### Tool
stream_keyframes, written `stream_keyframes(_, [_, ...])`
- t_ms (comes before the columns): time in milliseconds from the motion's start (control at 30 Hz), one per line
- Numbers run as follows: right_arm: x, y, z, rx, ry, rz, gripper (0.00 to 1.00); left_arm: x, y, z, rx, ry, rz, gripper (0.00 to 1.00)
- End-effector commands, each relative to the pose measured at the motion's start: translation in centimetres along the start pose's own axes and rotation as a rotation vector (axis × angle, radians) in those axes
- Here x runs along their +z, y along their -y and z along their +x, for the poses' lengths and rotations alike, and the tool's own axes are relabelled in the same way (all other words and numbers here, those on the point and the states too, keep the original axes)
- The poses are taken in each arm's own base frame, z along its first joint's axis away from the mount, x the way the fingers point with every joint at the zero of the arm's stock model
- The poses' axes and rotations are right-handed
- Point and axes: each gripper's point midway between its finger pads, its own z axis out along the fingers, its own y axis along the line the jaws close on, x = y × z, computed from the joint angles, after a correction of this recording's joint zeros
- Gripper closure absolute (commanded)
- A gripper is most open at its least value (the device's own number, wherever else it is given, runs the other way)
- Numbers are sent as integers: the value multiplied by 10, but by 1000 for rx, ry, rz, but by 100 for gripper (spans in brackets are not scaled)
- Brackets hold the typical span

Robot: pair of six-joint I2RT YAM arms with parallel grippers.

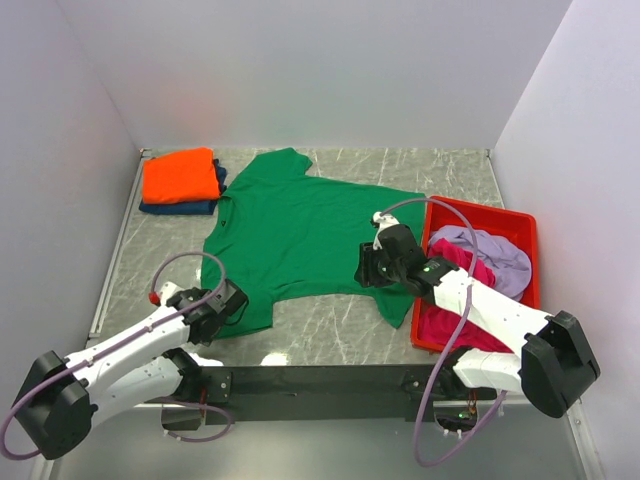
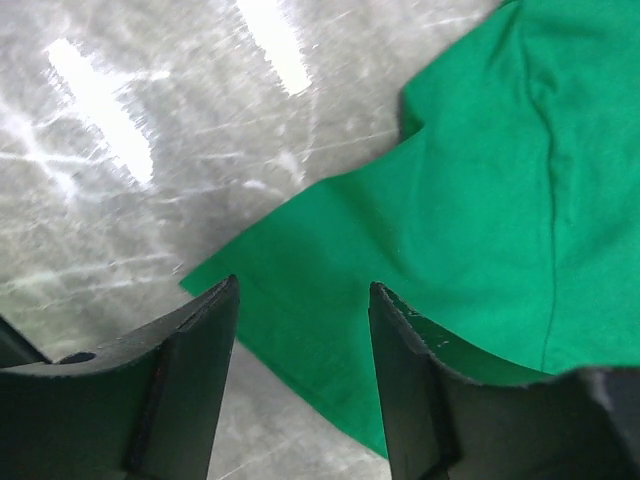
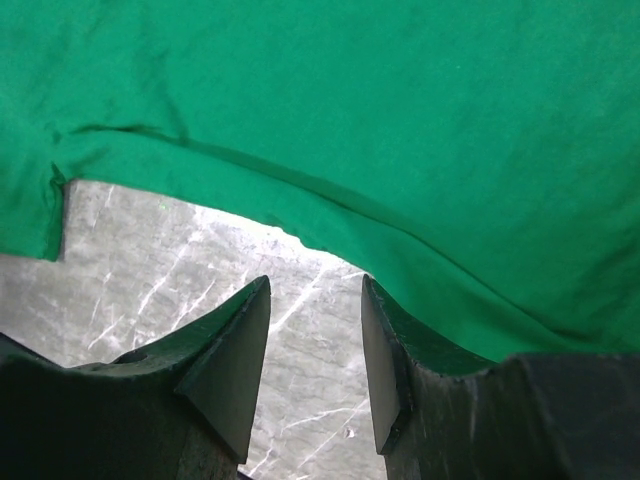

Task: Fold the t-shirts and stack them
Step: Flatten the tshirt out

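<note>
Both L gripper (image 2: 302, 290), R gripper (image 3: 315, 285) gape empty at smooth green tee (image 1: 300, 235), glossy marbled tbl (image 1: 330, 325).

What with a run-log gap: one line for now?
green t-shirt spread out | left gripper open over corner | right gripper open at edge

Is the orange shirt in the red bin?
No, the orange shirt sits folded on the navy shirt at the far-left corner, well apart from the bin.
</note>
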Motion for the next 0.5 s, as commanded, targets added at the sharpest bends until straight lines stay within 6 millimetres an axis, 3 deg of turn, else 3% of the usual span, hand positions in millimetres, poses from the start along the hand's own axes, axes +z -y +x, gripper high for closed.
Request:
stream_keyframes(0, [-5,-8,-13,-13,52,-43,51,-9,-1,3,-53,-33,-22,41])
stream_keyframes(467, [-5,-8,-10,-14,45,-51,51,3,-8,5,-38,9,-98,42])
